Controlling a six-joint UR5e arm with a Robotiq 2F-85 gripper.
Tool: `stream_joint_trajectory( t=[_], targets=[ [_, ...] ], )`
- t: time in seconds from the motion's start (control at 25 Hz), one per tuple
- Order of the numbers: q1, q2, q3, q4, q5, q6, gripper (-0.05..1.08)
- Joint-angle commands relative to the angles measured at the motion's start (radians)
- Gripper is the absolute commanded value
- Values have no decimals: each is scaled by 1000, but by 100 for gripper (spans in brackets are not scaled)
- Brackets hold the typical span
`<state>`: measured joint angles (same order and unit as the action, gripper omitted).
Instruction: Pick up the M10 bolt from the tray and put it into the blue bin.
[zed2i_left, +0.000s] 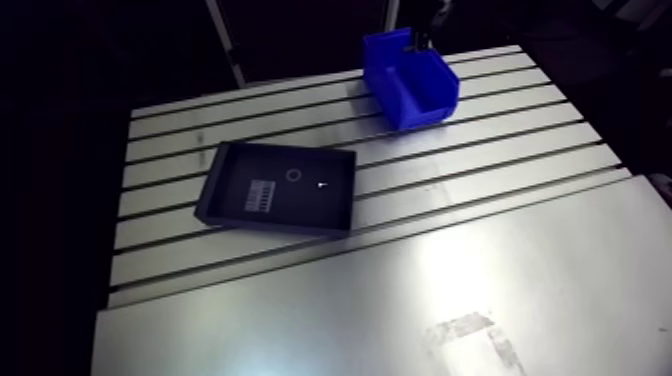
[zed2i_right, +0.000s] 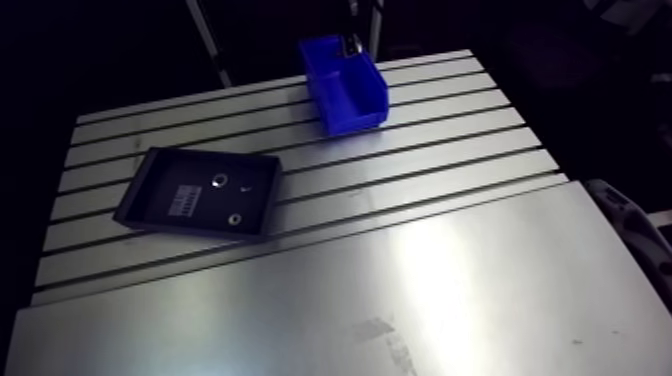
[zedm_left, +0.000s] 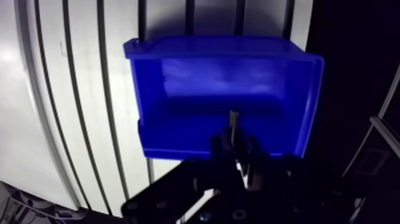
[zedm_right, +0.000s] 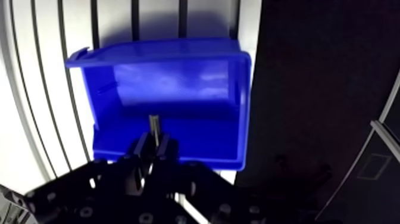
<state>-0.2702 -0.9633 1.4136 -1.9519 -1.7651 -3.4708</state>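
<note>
The blue bin (zed2i_left: 412, 88) stands at the table's far right side. In the wrist view my gripper (zedm_left: 236, 148) hangs over the bin's open top (zedm_left: 220, 83). It is shut on the M10 bolt (zedm_left: 234, 121), whose grey shank sticks out past the fingertips towards the bin's floor. In the arm view the gripper (zed2i_left: 422, 32) shows only as a dark shape above the bin's far wall. The black tray (zed2i_left: 228, 172) lies left of the bin, on the slotted part of the table.
The tray holds a white barcode label (zed2i_left: 260, 194), a ring (zed2i_right: 219, 182) and two other small parts (zed2i_right: 234, 218). A smooth metal plate (zed2i_left: 420, 300) covers the near half of the table. The table's edge runs just right of the bin.
</note>
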Motion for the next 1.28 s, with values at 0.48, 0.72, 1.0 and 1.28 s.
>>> stream_joint_trajectory(
  t=[0.48,0.72,1.0,1.28],
  targets=[
    [8,39,12,-8,-6,7,105],
    [8,44,15,-11,-7,10,105],
    [8,55,17,-11,-7,15,104],
    [9,62,32,-32,-7,20,104]
  ],
)
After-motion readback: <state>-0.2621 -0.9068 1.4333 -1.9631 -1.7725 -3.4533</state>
